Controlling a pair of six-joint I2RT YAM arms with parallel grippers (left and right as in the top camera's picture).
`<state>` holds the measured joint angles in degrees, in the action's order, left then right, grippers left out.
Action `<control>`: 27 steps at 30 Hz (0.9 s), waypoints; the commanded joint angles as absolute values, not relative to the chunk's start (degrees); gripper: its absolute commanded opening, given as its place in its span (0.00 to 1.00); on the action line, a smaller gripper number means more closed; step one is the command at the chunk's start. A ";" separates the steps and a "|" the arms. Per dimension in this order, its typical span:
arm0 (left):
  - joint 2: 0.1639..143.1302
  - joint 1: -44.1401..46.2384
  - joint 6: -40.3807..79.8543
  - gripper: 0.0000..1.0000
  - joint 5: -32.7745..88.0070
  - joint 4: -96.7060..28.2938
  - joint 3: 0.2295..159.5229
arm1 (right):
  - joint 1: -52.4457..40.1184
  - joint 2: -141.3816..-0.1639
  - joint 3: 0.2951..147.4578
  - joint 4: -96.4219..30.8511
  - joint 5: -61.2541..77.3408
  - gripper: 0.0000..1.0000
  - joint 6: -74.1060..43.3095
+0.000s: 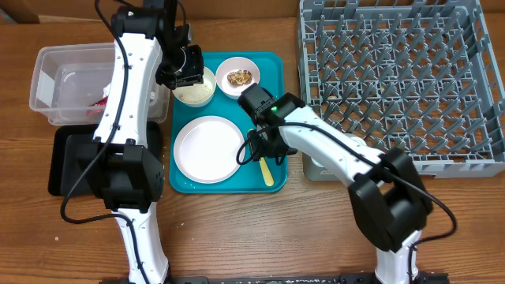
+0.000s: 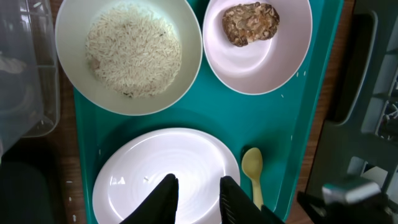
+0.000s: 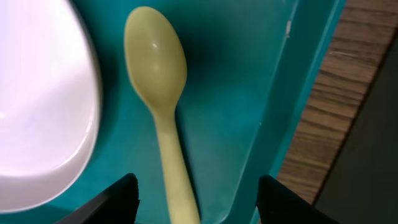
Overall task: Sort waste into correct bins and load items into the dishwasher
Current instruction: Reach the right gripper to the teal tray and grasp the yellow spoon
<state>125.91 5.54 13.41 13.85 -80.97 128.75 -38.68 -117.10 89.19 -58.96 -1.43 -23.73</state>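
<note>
Left arm rises from the lower left of the overhead frame, straight up the left side, and bends right at the top so its wrist hangs over the upper left corner of the teal tray [image 1: 274,95]. The left gripper [image 2: 198,183] points down with its fingers [image 2: 168,198] slightly parted and nothing between them, above the top edge of the plate [image 2: 165,163]. The rice bowl [image 2: 127,53] sits upper left in that wrist view and the crumb bowl [image 2: 258,43] upper right. Right arm comes from the lower right of the overhead frame, angling up and left to the tray's right half. The right gripper [image 3: 196,183] is spread wide and straddles the handle of the spoon [image 3: 158,74], which lies flat on the tray just right of the plate, bowl end towards the top of the frame. I can't tell if the fingertips touch the tray. The clear tub [image 1: 67,83] is upper left with the red wrapper [image 1: 102,101] inside, and the black tray [image 1: 71,162] is below it. The dish rack [image 1: 398,79] fills the upper right of the table [image 1: 237,237].
</note>
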 commanded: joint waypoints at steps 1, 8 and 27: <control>125.49 5.91 13.69 0.26 13.23 -81.03 129.49 | -38.89 -119.46 90.04 -57.28 -0.34 0.61 -23.77; 125.49 5.61 13.74 0.27 11.79 -81.23 129.49 | -38.94 -121.45 89.97 -54.65 1.80 0.50 -24.32; 125.49 5.63 13.74 0.30 11.77 -81.84 129.49 | -37.87 -125.27 92.71 -57.43 5.45 0.04 -26.63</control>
<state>125.91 5.63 13.41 12.47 -81.65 128.75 -38.59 -123.42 90.52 -56.05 4.73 -26.17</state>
